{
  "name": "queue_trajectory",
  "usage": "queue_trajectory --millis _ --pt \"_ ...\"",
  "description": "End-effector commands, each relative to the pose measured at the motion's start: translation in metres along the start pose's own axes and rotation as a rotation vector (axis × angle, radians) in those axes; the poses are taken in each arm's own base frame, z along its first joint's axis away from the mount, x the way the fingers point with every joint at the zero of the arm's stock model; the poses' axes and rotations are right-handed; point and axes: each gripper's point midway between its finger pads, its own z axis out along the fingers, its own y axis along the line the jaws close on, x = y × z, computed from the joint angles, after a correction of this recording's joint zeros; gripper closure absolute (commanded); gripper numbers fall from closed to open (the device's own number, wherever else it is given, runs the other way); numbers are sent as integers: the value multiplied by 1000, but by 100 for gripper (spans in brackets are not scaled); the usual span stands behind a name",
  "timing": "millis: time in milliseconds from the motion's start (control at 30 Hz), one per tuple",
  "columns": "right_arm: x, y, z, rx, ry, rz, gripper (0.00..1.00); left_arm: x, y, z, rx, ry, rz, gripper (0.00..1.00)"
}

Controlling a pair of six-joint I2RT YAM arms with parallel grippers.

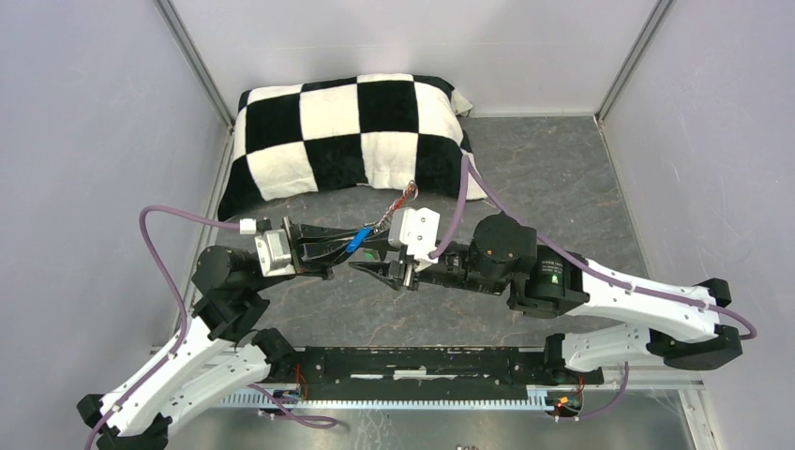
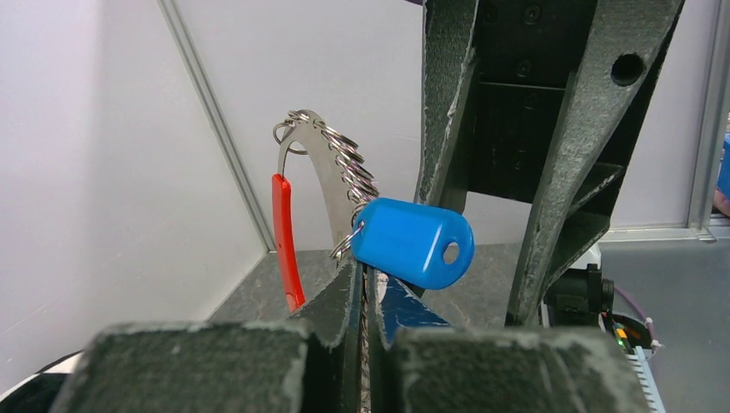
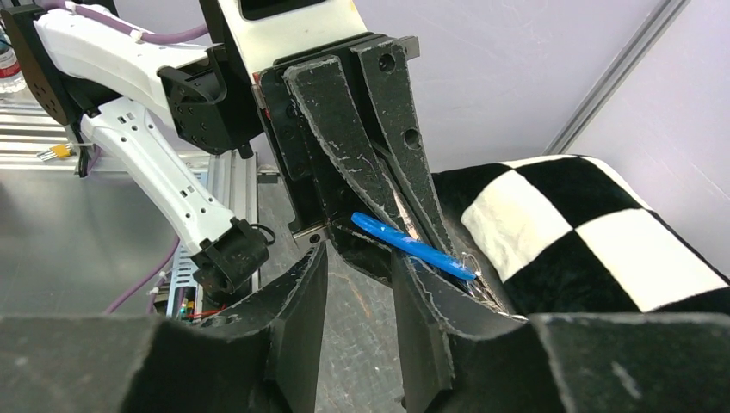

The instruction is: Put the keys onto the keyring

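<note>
Grey marbled tabletop (image 1: 562,178) fills the floor of a pale-walled cell, with a black-and-white checkered cushion (image 1: 347,131) lying along the back wall. Both arms meet above the middle of the table, in front of the cushion.

The left gripper (image 2: 366,284) has its two fingers pressed flat together on the lower part of the keyring (image 2: 323,168); a thin beaded strip of metal shows in the seam between them. From that grip the keyring rises as a curved silvery band edged with small split rings. A blue key tag (image 2: 413,243) hangs from one of those rings just above the left fingertips, leaning out to the side. A red grip covers the end of the band that curves down from the top, on the far side from the blue tag.

The right gripper (image 3: 360,258) faces the left one, tips close to it. Its fingers stand partly apart, and only bare table and part of the left gripper show in the gap between them: it grasps nothing. The blue key tag, seen edge-on from the right wrist, lies just past one right finger; whether they touch cannot be told.
</note>
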Motion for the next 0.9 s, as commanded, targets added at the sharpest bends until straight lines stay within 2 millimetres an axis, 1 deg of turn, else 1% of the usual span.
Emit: queue_trajectory --millis 0,100,167,200,233,267,300,433,533,600,633,733,767,833,867 --pt "-40 -11 -14 34 -98 -25 59 -14 2 -1 -6 -33 35 98" --pt "-47 -10 -16 16 -92 -43 58 -13 0 -1 -1 -28 28 98" --pt "-45 -4 -14 -31 -56 -59 58 -13 0 -2 -3 -27 22 98" --pt "-40 3 -15 -70 -25 -64 58 -13 0 -2 -4 -26 18 98" --pt "-41 8 -15 -108 -13 -74 58 -13 0 -2 -4 -26 14 98" --pt "-37 13 -17 -144 15 -89 58 -13 -1 -2 -1 -27 9 98" --pt "-41 18 -19 -179 20 -96 57 -14 -2 -2 4 -28 6 98" --pt "-44 24 -24 -243 66 -131 55 -16 -2 -1 5 -32 -1 98" --pt "-39 23 -23 -264 124 -164 53 -19 -3 -1 7 -37 -31 98" --pt "-38 23 -27 -286 144 -216 47 -22 -5 -1 13 -41 -48 98" --pt "-41 20 -31 -288 150 -251 41 -24 -7 -1 22 -42 -52 98" --pt "-54 7 -46 -260 131 -360 16 -27 -11 -2 44 -39 -64 98" --pt "-54 5 -50 -261 125 -403 10 -27 -12 -2 50 -37 -68 98" --pt "-48 0 -55 -249 133 -478 4 -31 -13 -1 56 -42 -72 98" --pt "-44 -2 -55 -249 141 -516 3 -33 -13 -1 57 -45 -79 98"
